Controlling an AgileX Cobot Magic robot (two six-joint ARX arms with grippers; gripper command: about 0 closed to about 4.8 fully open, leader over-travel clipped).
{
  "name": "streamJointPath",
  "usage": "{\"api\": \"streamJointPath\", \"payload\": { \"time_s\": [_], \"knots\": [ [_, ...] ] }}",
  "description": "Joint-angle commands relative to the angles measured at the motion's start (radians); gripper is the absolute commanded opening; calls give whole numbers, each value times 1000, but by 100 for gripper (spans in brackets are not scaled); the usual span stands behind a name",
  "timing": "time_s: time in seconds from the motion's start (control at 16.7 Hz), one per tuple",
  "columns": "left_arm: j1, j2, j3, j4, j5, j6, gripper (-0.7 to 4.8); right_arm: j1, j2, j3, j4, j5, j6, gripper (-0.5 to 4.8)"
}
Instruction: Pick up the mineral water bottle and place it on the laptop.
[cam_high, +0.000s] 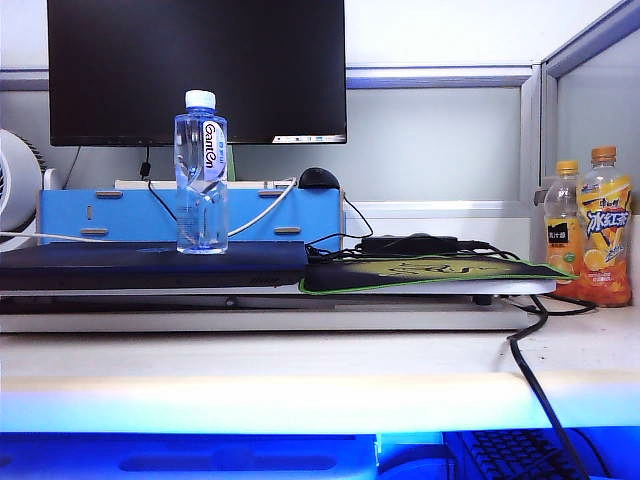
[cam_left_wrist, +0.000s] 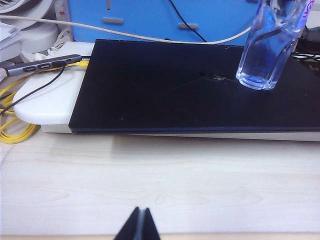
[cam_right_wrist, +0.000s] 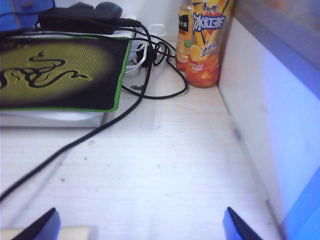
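The mineral water bottle (cam_high: 201, 175), clear with a white cap and white label, stands upright on the closed dark laptop (cam_high: 150, 265). In the left wrist view its lower body (cam_left_wrist: 265, 50) rests on the laptop lid (cam_left_wrist: 175, 85) toward one corner. My left gripper (cam_left_wrist: 138, 222) is shut with nothing in it, over the pale desk well short of the laptop. My right gripper (cam_right_wrist: 141, 222) is open wide and empty, its fingertips (cam_right_wrist: 46, 225) over bare desk near the side wall, far from the bottle. Neither gripper shows in the exterior view.
A green-edged black mouse pad (cam_right_wrist: 55, 75) lies next to the laptop, with black cables (cam_right_wrist: 145, 70) trailing over the desk. Two orange-capped juice bottles (cam_high: 590, 240) stand by the right partition. A monitor (cam_high: 195, 70), a blue stand (cam_high: 190, 215), a fan (cam_high: 15, 185) and a white hub (cam_left_wrist: 47, 95) sit behind.
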Motion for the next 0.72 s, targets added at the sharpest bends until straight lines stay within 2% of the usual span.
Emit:
{"api": "streamJointPath", "payload": {
  "time_s": [0.06,0.12,0.18,0.24,0.3,0.72],
  "knots": [
    [0,-2,2,8,1,1,-2,0,0,-2,-3,-1,65,426],
    [0,-2,2,8,2,1,-2,0,0,-2,-3,-1,64,418],
    [0,-2,2,8,1,1,-2,0,0,-2,-3,-1,64,375],
    [0,-2,2,8,1,1,-2,0,0,-2,-3,-2,64,228],
    [0,-2,2,8,1,1,-2,0,0,-2,-2,-6,60,-13],
    [0,-2,2,8,1,1,-2,0,0,-2,2,-5,59,-1]
  ]
}}
